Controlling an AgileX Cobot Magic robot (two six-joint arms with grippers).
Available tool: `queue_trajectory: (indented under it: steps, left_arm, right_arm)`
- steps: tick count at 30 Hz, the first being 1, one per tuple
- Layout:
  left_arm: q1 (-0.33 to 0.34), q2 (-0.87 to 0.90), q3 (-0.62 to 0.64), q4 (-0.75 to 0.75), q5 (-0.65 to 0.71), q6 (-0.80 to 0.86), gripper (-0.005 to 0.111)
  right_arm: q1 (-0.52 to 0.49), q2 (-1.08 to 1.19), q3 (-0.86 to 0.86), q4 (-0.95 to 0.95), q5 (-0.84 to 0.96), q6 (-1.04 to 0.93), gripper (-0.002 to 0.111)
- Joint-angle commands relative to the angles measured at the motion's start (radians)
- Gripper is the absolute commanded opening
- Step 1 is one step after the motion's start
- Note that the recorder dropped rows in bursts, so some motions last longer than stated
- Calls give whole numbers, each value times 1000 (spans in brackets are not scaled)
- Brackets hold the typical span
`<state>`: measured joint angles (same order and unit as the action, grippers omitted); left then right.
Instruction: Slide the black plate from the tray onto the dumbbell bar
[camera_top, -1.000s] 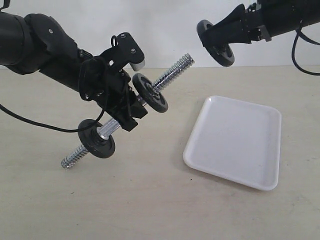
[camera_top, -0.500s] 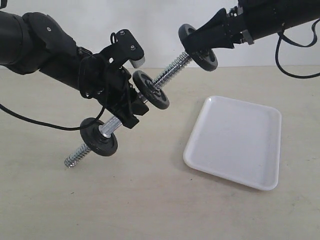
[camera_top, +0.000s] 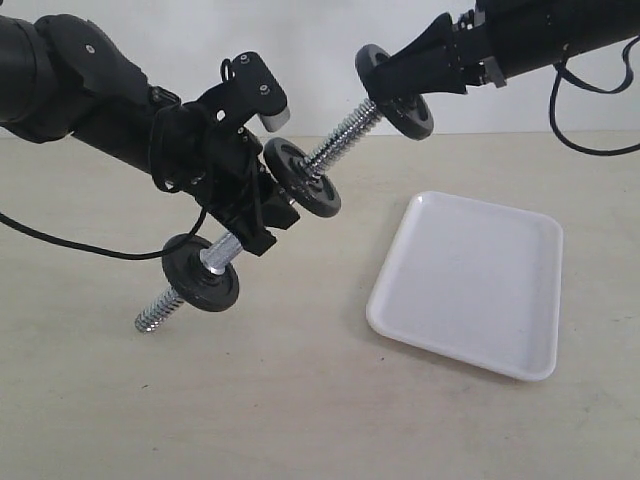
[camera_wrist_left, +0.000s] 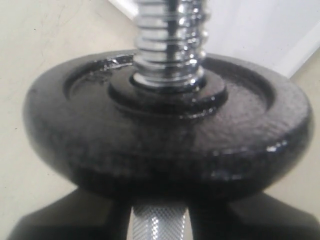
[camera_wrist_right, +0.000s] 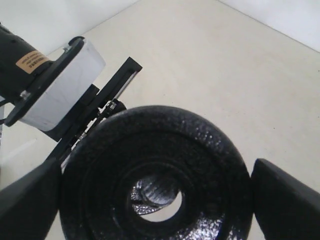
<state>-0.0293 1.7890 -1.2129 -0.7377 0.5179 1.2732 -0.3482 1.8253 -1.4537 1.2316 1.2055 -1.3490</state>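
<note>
Thin chrome dumbbell bar, clamped in left gripper, tilts up (threads bare) toward round black plate pinched by right gripper.

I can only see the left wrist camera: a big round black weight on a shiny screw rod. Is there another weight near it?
Observer: Yes. The right hand holds a round glossy black plate right at the upper tip of the shiny chrome dumbbell bar.
Operator: Is the rod in its hole?
Observer: The right wrist view shows the threaded tip in the centre hole. I cannot tell how deep it is.
Operator: How many weights are on the rod already?
Observer: Two black round discs, one above the left hand and one below it.
</note>
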Motion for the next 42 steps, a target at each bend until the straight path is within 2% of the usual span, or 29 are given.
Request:
queue_trajectory:
  steps: [1,11,24,42]
  left_arm:
    - [-2,-66,-34,-102,-72,0,4]
    - [-2,-66,-34,-111,-72,2,4]
    - [-2,-66,-34,-109,-64,2,4]
    - [-2,-66,-34,-109,-80,23,4]
  right_arm:
    - [-1,-16,-15,89,16,2,0]
    - [53,-16,-15,62,16,1,0]
    - [15,-16,-15,28,16,8,0]
    - [19,-16,-15,17,16,29,0]
